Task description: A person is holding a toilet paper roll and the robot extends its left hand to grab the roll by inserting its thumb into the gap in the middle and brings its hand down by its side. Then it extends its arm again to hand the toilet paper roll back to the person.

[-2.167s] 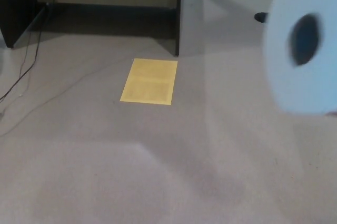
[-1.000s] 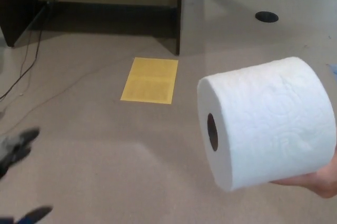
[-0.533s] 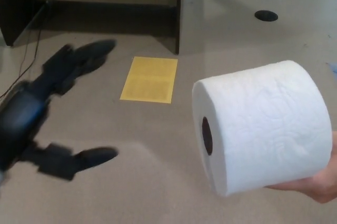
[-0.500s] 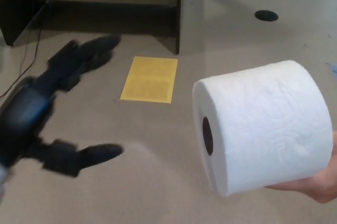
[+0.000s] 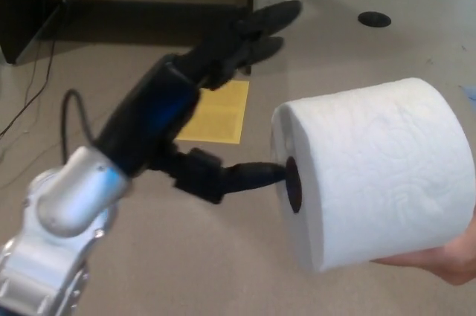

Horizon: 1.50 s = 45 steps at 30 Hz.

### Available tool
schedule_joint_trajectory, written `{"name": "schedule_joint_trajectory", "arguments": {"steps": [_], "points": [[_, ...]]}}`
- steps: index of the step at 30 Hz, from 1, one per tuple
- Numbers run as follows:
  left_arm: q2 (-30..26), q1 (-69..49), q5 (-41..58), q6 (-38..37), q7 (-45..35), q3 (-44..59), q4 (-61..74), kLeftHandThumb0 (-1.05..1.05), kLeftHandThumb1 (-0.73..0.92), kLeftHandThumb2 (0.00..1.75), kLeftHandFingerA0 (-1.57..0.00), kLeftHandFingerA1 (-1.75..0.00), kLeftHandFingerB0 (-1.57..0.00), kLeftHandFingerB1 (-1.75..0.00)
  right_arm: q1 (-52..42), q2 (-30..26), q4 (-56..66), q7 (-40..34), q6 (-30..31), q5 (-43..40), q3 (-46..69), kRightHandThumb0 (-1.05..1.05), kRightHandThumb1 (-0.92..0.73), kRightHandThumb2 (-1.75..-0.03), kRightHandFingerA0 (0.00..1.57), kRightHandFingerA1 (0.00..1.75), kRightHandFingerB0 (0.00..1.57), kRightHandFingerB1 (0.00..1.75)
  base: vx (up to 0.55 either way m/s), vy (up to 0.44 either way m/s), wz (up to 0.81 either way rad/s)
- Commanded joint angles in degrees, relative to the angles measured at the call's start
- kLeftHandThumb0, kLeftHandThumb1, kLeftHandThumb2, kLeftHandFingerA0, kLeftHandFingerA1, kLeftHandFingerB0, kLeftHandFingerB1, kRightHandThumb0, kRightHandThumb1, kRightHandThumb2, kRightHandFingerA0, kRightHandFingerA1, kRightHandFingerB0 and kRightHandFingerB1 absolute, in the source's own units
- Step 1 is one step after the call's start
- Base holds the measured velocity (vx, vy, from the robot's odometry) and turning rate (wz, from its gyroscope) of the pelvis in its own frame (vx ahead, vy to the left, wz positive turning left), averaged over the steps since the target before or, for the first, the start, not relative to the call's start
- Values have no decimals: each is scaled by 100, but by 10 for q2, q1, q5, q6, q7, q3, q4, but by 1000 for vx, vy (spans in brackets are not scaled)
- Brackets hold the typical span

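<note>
Reaching my left hand [image 5: 197, 100] toward the toilet paper roll [image 5: 375, 178], fingers [image 5: 260, 26] spread wide, gripping nothing; thumb [image 5: 249, 176] tip at the core hole. Roll rests on a person's hand [image 5: 446, 260], lower right.

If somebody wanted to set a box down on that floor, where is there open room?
Bare carpet lies at the bottom, under the left hand and toilet paper roll, and at right between the roll and the dark round floor disc. It is crowded mid-picture: the arm hangs over the yellow sheet, its thumb at the roll's core, and cables trail at left.
</note>
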<state>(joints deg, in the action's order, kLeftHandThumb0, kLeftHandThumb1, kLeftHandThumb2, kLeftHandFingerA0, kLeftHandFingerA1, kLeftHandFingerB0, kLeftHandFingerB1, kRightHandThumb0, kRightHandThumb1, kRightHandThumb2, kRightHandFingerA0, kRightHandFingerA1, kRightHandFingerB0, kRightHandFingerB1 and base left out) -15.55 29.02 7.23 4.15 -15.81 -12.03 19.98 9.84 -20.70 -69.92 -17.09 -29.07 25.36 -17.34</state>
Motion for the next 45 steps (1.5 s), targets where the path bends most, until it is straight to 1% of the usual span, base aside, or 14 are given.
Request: {"name": "schedule_joint_trajectory", "arguments": {"steps": [1, 3, 4, 6, 7, 10, 11, 20, 25, 26, 38, 40, 41, 45], "points": [[26, 12, -15, 47, 1, -12, -15, -52, 36, 69, -8, -41, -2, -23, -1, -3, -6, -4, 2, 1, 3, -39, -69, -60, 53, 46, 34, 33, 0, 0, 0], [38, 16, -22, 48, 3, -18, -19, -50, 34, 71, -7, -42, 0, -26, 0, -4, -6, -7, 3, 4, 1, -47, -56, -85, 47, 57, 28, 46, 0, 0, 0], [41, 17, -27, 49, 3, -21, -21, -55, 38, 57, -12, -34, -8, -22, 1, -4, -6, -11, 4, 6, 0, -40, -68, -60, 55, 47, 35, 34, 0, 0, 0], [45, 14, -40, 57, 5, -30, -16, -30, 20, 80, 0, -48, 0, -49, 2, -5, -5, -6, 2, 4, 1, -47, -57, -84, 47, 57, 29, 47, 0, 0, 0], [48, 12, -41, 60, 4, -31, -15, -30, 20, 80, 0, -48, 0, -49, 3, -5, -5, -8, 2, 6, 0, -40, -69, -60, 54, 46, 35, 34, 0, 0, 0], [49, 11, -46, 70, 3, -31, -10, -55, 37, 68, -12, -40, -7, -22, 4, -5, -4, -7, 1, 6, 0, -48, -57, -85, 47, 57, 28, 47, 0, 0, 0], [49, 9, -49, 74, 2, -32, -8, -55, 37, 68, -11, -40, -7, -22, 4, -5, -3, -6, 1, 6, 0, -41, -69, -60, 52, 48, 35, 34, 0, 0, 0], [59, 15, -54, 62, -5, -31, -24, -54, 37, 66, -10, -38, -6, -20, 6, -5, -6, -6, 2, 5, 2, -41, -69, -60, 52, 45, 36, 35, 0, 0, 0], [78, 24, -64, 66, 0, -42, -18, -54, 37, 66, -13, -39, -6, -23, 6, -4, -5, -6, 5, 6, 0, -48, -57, -84, 46, 56, 32, 47, 0, 0, 0], [82, 27, -67, 70, 2, -45, -18, -29, 22, 81, 0, -47, 0, -49, 6, -4, -4, -7, 6, 7, 0, -48, -57, -84, 46, 56, 32, 48, 0, 0, 0], [132, 72, -105, 60, 11, -77, -37, -27, 23, 81, -1, -48, 0, -48, 15, -3, 0, 0, 10, 11, -5, -43, -69, -61, 52, 46, 36, 35, 0, 0, 0], [146, 75, -110, 42, 17, -82, -54, -41, 44, 63, -36, -45, -16, -34, 17, -2, -1, 3, 12, 10, -4, -43, -69, -60, 51, 45, 36, 35, 0, 0, 0], [148, 77, -106, 43, 13, -83, -55, -19, 72, 61, -87, -51, -46, -35, 17, -1, -1, 2, 11, 11, -4, -42, -70, -61, 54, 46, 37, 36, 0, 0, 0], [162, 73, -106, 0, 15, -84, -81, -8, 80, 66, -120, -73, -94, -61, 21, -2, -5, 2, 8, 12, -2, -48, -57, -86, 52, 59, 32, 48, 0, 0, 0]]}}
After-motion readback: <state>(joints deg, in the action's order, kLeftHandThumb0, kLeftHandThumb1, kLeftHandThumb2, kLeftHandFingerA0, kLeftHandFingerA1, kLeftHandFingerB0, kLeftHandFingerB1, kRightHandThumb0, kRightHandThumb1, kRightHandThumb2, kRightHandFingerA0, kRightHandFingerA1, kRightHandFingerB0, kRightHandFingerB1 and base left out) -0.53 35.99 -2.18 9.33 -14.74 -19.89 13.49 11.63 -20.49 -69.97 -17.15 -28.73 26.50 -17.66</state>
